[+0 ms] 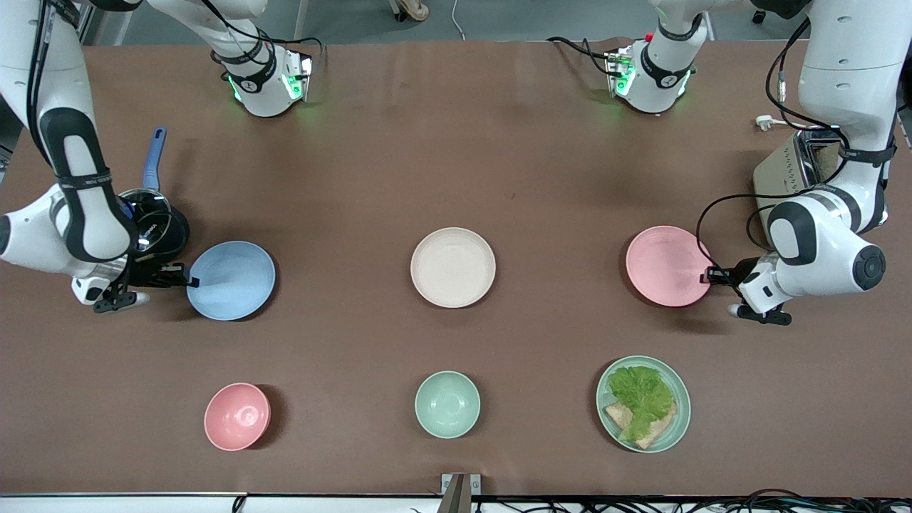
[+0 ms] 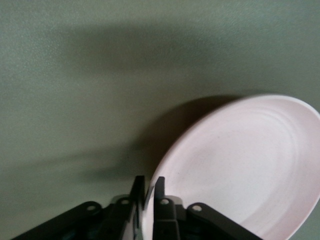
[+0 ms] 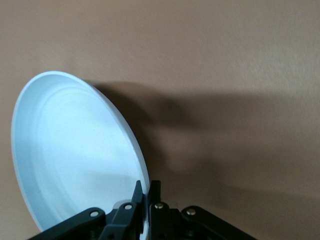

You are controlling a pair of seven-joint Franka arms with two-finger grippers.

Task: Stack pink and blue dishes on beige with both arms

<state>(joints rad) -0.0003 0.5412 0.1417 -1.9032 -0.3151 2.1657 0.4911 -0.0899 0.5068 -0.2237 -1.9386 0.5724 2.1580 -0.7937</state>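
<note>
The beige plate [image 1: 452,267] lies at the table's middle with nothing on it. The blue plate [image 1: 230,280] sits toward the right arm's end. My right gripper [image 1: 191,281] is shut on its rim at the side away from the beige plate. In the right wrist view, the gripper [image 3: 148,192] pinches the blue plate [image 3: 75,155], whose edge throws a shadow on the table. The pink plate [image 1: 666,265] sits toward the left arm's end, with my left gripper [image 1: 709,274] shut on its outer rim. The left wrist view shows the gripper [image 2: 149,187] clamping the pink plate [image 2: 240,160].
Nearer the front camera stand a pink bowl [image 1: 237,416], a pale green bowl [image 1: 447,404] and a green plate [image 1: 677,427] with lettuce and bread. A black pan with a blue handle [image 1: 154,158] sits by the right arm. A toaster [image 1: 791,171] stands by the left arm.
</note>
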